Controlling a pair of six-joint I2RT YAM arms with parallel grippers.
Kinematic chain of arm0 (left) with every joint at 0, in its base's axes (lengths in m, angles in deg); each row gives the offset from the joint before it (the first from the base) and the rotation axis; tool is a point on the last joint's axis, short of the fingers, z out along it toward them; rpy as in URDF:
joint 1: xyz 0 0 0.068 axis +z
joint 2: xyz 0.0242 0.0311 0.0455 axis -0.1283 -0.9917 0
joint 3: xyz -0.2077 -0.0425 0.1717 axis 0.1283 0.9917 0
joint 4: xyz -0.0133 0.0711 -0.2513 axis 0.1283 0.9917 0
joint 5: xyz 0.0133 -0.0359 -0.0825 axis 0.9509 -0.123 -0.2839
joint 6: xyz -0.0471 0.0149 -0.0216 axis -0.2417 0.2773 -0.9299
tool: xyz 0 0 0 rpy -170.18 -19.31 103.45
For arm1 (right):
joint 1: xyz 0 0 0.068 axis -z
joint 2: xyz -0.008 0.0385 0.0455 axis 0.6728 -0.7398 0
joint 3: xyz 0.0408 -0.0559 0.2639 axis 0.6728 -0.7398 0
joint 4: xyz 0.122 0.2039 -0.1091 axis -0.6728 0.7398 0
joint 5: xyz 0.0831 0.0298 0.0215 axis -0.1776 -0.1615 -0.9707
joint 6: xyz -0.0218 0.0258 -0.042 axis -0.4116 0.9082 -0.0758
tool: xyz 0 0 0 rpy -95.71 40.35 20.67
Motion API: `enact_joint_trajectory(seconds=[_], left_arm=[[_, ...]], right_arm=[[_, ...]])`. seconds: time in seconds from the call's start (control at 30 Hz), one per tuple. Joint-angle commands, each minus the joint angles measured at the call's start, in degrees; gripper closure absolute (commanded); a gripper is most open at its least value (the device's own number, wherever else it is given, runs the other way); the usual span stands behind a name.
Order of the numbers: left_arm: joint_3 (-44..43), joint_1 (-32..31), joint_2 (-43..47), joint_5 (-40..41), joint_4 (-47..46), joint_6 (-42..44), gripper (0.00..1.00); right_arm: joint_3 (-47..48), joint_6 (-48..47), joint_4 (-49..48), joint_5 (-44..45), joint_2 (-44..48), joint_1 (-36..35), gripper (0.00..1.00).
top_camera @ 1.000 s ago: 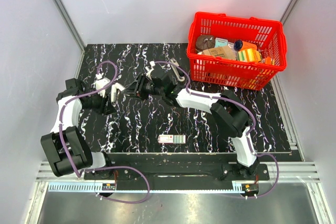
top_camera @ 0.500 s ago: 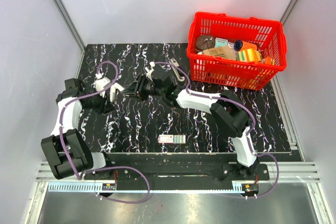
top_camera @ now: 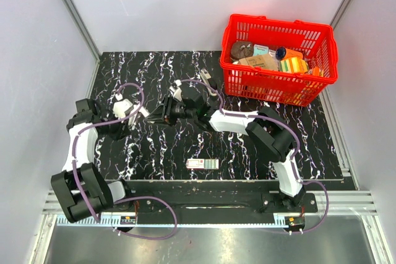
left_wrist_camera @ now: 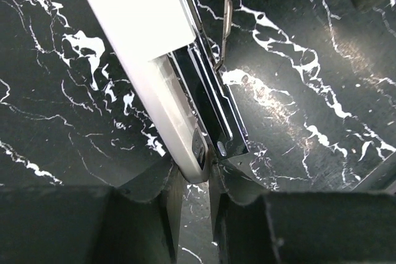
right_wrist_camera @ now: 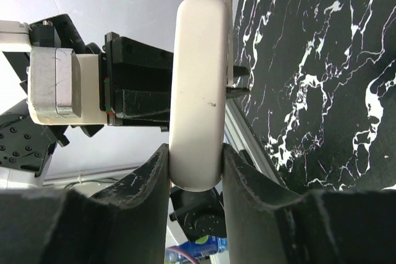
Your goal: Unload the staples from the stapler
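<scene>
The white stapler (right_wrist_camera: 198,91) hangs in the air between my two grippers, left of the table's middle (top_camera: 146,113). My right gripper (right_wrist_camera: 196,165) is shut on one rounded end of its white arm. In the left wrist view the stapler is spread open, the white arm (left_wrist_camera: 142,47) beside the shiny metal channel (left_wrist_camera: 213,103). My left gripper (left_wrist_camera: 193,180) pinches the stapler's near end, with a finger pressed against each side. A thin grey wire (left_wrist_camera: 226,17) runs beside the channel. I cannot make out the staples in the channel.
A small labelled box (top_camera: 202,164) lies near the table's front edge. A red basket (top_camera: 272,88) full of goods stands at the back right. A slim grey metal piece (top_camera: 209,83) lies on the marble top just left of the basket.
My left gripper has narrowed onto the stapler's end. Both grippers and the stapler have drifted slightly toward the front of the table.
</scene>
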Motion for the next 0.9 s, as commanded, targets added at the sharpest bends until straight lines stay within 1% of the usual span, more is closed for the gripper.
enact_joint_trajectory(seconds=[0.0,0.17,0.27,0.43,0.53,0.63,0.73,0.87], left_arm=[[1.97,-0.52,4.53,4.06,-5.3,6.68,0.89],[4.43,-2.27,8.05,9.42,-7.75,12.04,0.87],[7.24,-4.72,10.77,12.85,-10.74,14.51,0.86],[12.51,-10.0,14.55,19.18,-19.44,15.74,0.86],[15.59,-13.34,16.05,23.31,-24.62,16.44,0.86],[18.93,-15.28,17.19,26.21,-29.98,17.76,0.87],[21.31,-15.81,16.32,28.94,-34.46,19.96,0.87],[23.77,-15.81,12.99,33.07,-40.88,21.89,0.87]], right_arm=[[-1.21,-3.79,-3.63,-3.89,2.76,-0.63,1.0],[-0.69,-12.67,0.67,-4.25,3.2,-0.63,1.0],[-0.16,-15.84,0.68,-5.04,2.94,-0.63,1.0],[0.02,-18.3,-2.13,-5.22,2.41,-0.63,1.0],[0.63,-19.8,-2.04,-4.34,1.98,-0.63,1.0],[1.86,-21.03,-1.52,-4.6,1.18,-0.63,1.0],[2.65,-22.26,-0.73,-4.95,0.66,-0.63,1.0],[2.04,-23.05,-0.9,-5.48,0.65,-0.55,1.0]])
